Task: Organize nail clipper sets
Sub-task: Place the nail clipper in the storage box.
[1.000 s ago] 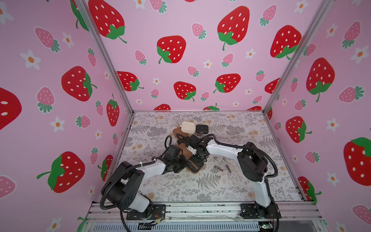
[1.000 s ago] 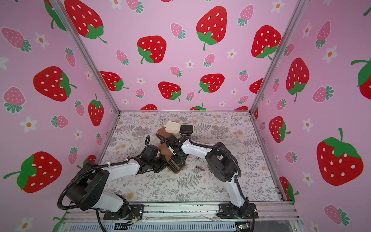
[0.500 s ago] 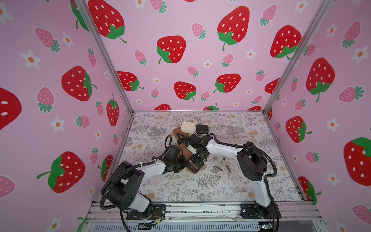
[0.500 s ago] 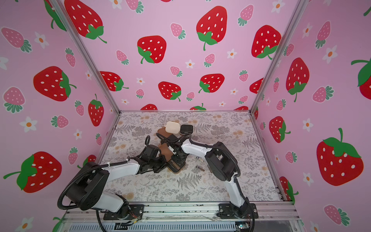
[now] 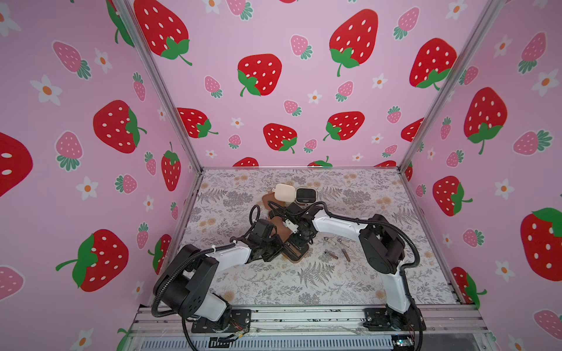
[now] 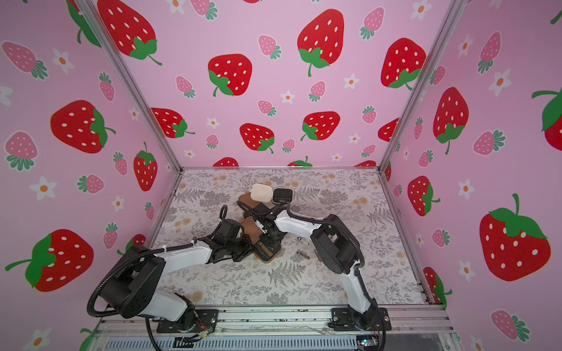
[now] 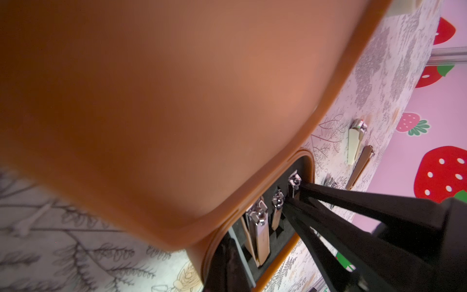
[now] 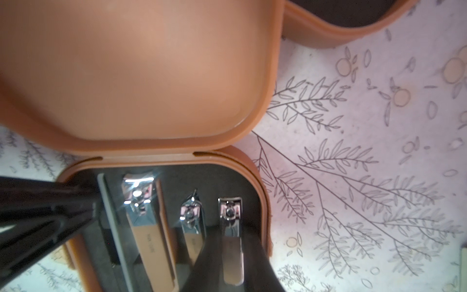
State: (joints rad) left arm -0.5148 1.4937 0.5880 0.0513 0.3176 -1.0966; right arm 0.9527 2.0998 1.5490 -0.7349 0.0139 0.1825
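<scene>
Right hand [image 7: 294, 195] sits tip-down on the small clipper [image 8: 231, 227], which is seated lengthwise in the open brown case [image 8: 262, 199]; I cannot tell if it grips. Left hand [image 8: 91, 202], closed, rests at the case's rim. Loose tools [image 5: 331, 254] lie rightward on the surface [image 5: 273, 282], nearer the right hand; the cream case [image 5: 285, 192] sits beyond.

Fern-print table cover [image 5: 304, 282] w/ pink strawberry walls [image 5: 213, 39] on 3 sides, alu rail [image 5: 304, 316] at front.

Strawberry walls [image 5: 304, 36], fern floor [image 5: 273, 285], perhaps paper.
</scene>
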